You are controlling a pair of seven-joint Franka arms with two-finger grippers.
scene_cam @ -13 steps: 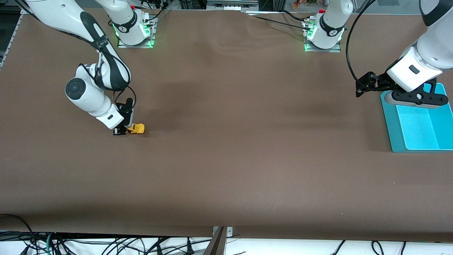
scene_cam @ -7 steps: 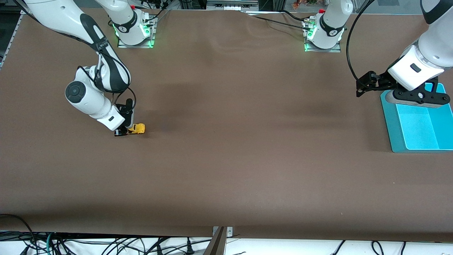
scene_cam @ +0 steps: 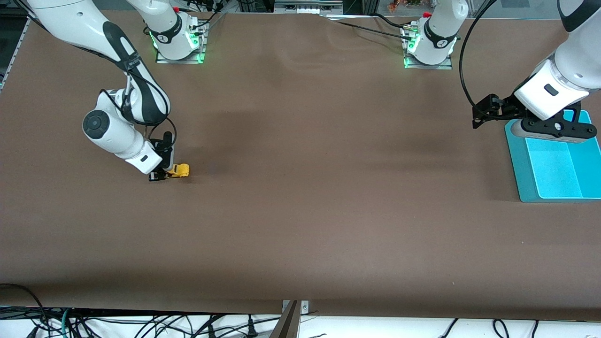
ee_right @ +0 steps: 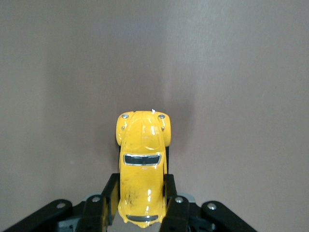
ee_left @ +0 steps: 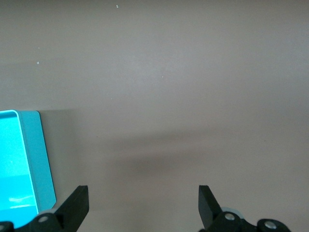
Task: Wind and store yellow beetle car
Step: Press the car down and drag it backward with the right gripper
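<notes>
The yellow beetle car (scene_cam: 178, 171) stands on the brown table toward the right arm's end, its wheels on the surface. My right gripper (scene_cam: 162, 174) is shut on the car's rear half, one finger against each side. In the right wrist view the yellow beetle car (ee_right: 142, 166) points away from the right gripper (ee_right: 141, 200), hood and dark windscreen showing. My left gripper (scene_cam: 481, 114) hangs open over the table beside the teal bin's corner. In the left wrist view the left gripper (ee_left: 143, 203) has only bare table between its fingertips.
A teal bin (scene_cam: 521, 169) sits at the left arm's end of the table; its corner (ee_left: 29, 164) shows in the left wrist view. The two arm bases (scene_cam: 178, 37) (scene_cam: 429, 42) stand along the table's top edge. Cables hang below the front edge.
The right arm has slid a little toward its own end of the table, drawing the car backward along the surface with it. The left arm has stayed put.
</notes>
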